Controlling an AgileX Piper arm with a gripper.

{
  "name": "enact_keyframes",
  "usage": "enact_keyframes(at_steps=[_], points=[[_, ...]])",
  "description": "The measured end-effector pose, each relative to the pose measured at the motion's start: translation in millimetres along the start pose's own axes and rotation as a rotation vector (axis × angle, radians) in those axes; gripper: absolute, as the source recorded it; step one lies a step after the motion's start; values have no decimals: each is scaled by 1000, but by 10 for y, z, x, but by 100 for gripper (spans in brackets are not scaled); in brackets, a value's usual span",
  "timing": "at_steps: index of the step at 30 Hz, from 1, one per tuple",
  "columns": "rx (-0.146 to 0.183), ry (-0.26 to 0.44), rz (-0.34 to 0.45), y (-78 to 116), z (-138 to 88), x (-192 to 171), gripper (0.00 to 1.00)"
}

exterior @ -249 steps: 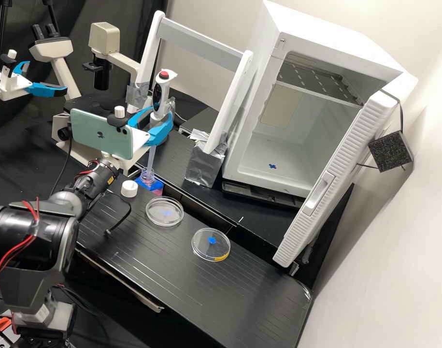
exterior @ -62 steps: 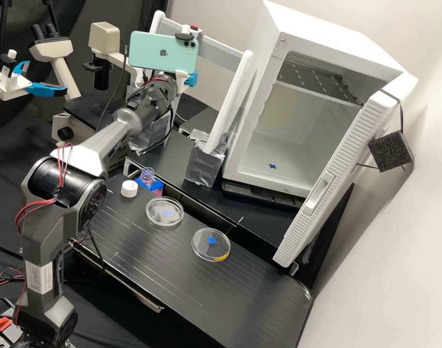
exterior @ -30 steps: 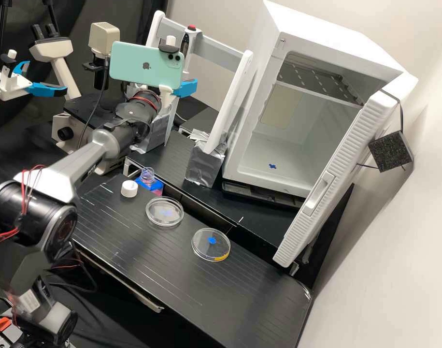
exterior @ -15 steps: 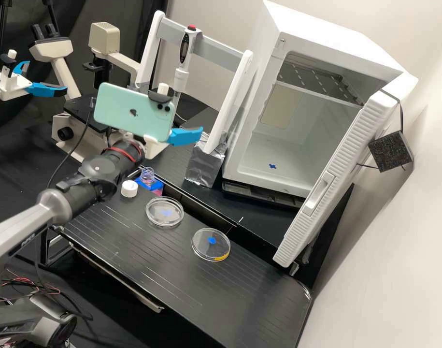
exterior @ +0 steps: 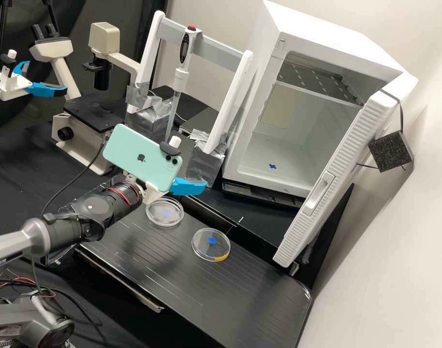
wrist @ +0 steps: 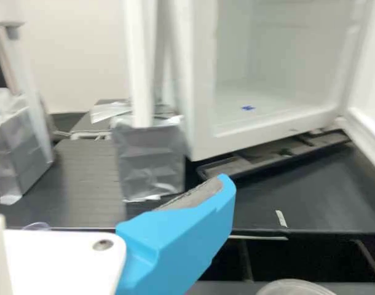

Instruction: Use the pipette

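The gripper (exterior: 188,186) hung with its jaws apart, and the pipette (exterior: 180,77) was up on the stand (exterior: 239,87) beyond it!
And there it was, well above the table (exterior: 182,275), blue fingers (wrist: 181,243) wide apart, while a pale green phone (exterior: 141,157) sat right beside them on the mount. Up behind the gripper, what a tidy sight: the pipette stood nearly upright, slightly tilted, red button on top, its body against the grey crossbar and its long tip pointing down. Below the gripper lay one clear dish (exterior: 164,222), and a second dish (exterior: 198,248), with a yellow mark at its edge, sat a little farther from it, the two dishes apart. Past the gripper, off beyond the dishes, a white cabinet (exterior: 327,34) gaped, door (exterior: 336,159) open!
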Motion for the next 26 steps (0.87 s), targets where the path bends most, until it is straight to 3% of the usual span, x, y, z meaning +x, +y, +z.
enact_keyframes(at_steps=[5,16,26], points=[[3,-11,11,9,27,-14,100],[18,-73,-41,-2,132,208,100],[14,-62,-60,-35,104,224,100]])
